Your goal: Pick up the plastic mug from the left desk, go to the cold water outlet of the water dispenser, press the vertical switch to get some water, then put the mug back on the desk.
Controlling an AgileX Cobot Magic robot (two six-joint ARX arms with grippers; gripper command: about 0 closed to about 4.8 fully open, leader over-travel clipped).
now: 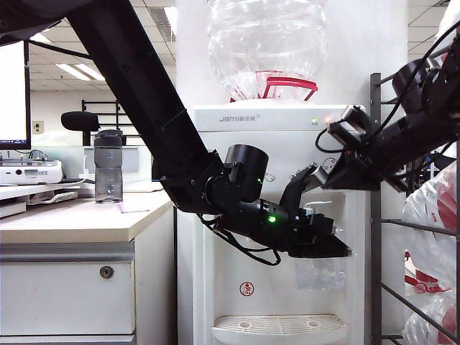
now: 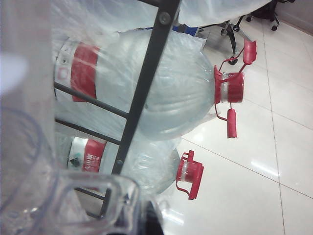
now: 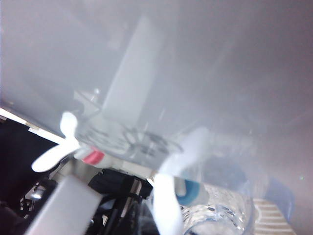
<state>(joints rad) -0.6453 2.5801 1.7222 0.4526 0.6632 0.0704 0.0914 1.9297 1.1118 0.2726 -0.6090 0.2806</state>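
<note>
One clear, colourless plastic mug with a dimpled wall (image 1: 320, 272) hangs in front of the tall white water dispenser cabinet (image 1: 237, 215), above its white drip grille (image 1: 279, 327) and off the desk. The left gripper (image 1: 332, 248) is closed on the mug: the mug sits directly below the black fingers at the arm's tip, right of centre in the exterior view. In the left wrist view the mug's clear handle and rim (image 2: 93, 198) fill the near corner, tight against the gripper; the jaws themselves are barely visible there.

One small white tap with a light-blue band (image 3: 193, 192) stands just above the mug's dimpled rim (image 3: 220, 215) in the right wrist view. One slim white lever (image 3: 193, 144) rises from it. Second tap, red band (image 3: 93, 156), with its own white lever (image 3: 61, 142), stands beside it.

Right gripper (image 1: 305, 180) is up against the dispenser front, above the left gripper and the mug. Fingers closed, empty. Contact with the lever: cannot tell, view blurred.

Water level in mug: cannot tell.

Count, outward: one large clear bottle (image 1: 262, 47) inverted on top of the dispenser; two spare clear bottles with red caps (image 2: 161, 88) lying in a dark metal rack (image 2: 146, 83); one desk with pale beige top, grey edge band and white drawer front (image 1: 72, 223) left of the dispenser; one smoky-grey bottle with black lid (image 1: 108, 167) upright on it.
</note>
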